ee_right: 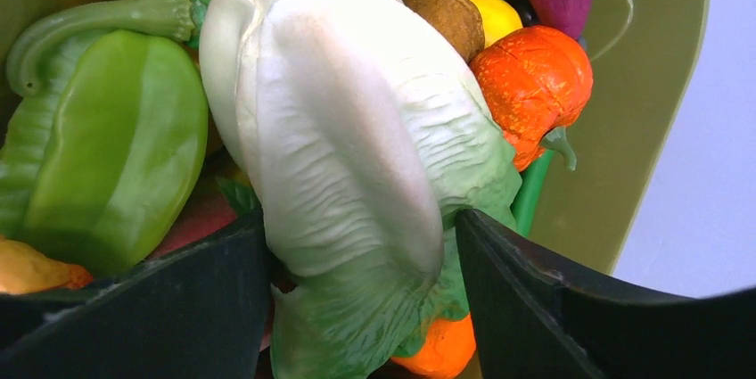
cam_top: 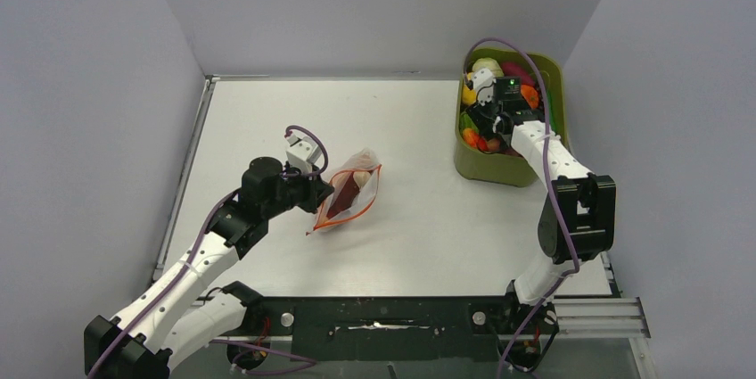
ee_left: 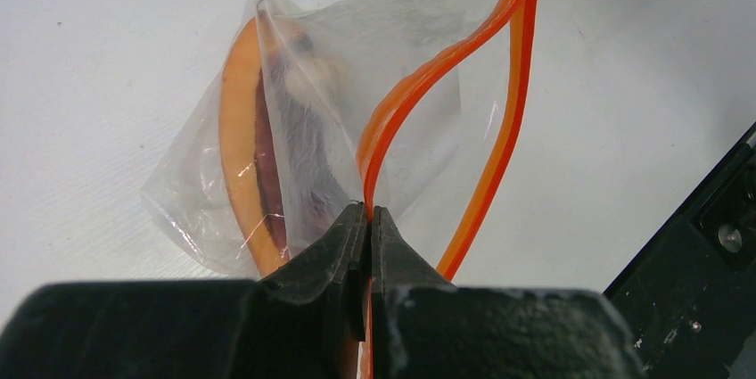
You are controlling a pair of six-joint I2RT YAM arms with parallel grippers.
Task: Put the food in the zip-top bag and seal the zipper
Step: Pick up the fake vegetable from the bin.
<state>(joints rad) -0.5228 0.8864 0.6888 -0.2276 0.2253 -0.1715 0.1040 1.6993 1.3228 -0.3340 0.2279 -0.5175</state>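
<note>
Loading food: centre-left overhead, left gripper point(ee_left: 368, 218) clamps the zip-top bag point(cam_top: 352, 190) by its zipper point(ee_left: 428, 76). Upper right, right gripper point(ee_right: 361, 218) straddles a cabbage point(ee_right: 339, 129) in the tub point(ee_right: 642, 85), jaws wide. Gripped? Can't tell. Next: squeeze firmly, lift clear.

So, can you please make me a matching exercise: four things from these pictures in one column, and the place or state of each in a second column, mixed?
Things
1. left gripper
2. right gripper
3. zip-top bag
4. green tub

States
a. holds the toy vegetables, at the far right of the table
b. jaws apart, one on each side of the pale cabbage
c. pinched shut on the zipper
d. hangs by its zipper, mouth partly open, food inside

Pairs: 1-c, 2-b, 3-d, 4-a
</note>
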